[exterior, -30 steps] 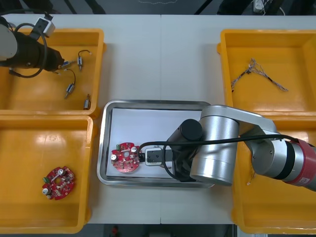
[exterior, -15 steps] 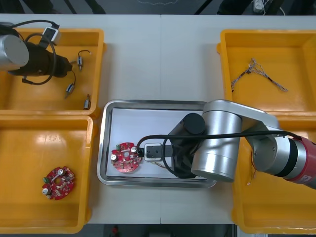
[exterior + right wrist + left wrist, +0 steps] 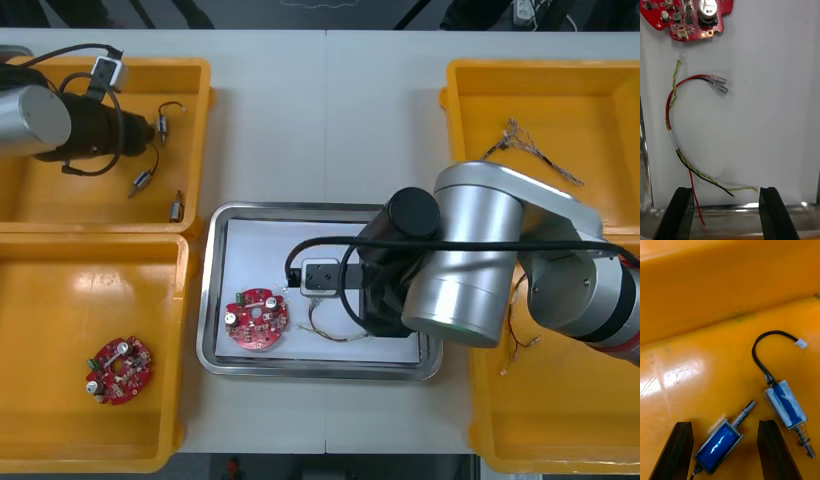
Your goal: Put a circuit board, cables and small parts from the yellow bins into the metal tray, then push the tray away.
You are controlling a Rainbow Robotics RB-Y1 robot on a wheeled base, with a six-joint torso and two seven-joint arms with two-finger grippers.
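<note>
Round red circuit board (image 3: 257,320) lies in the shiny metal tray (image 3: 213,290), lower centre, a thin red-and-yellow cable (image 3: 667,108) curled beside it under the released right gripper (image 3: 724,213); left gripper (image 3: 724,450), upper left, gapes over small metal parts (image 3: 784,407).

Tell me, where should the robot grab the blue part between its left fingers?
Probably the wide blue body, from straight above. The small metal part lies flat on the yellow bin floor, slanted between the open fingers of the left gripper; its thin rod looks too skinny to pinch.
</note>
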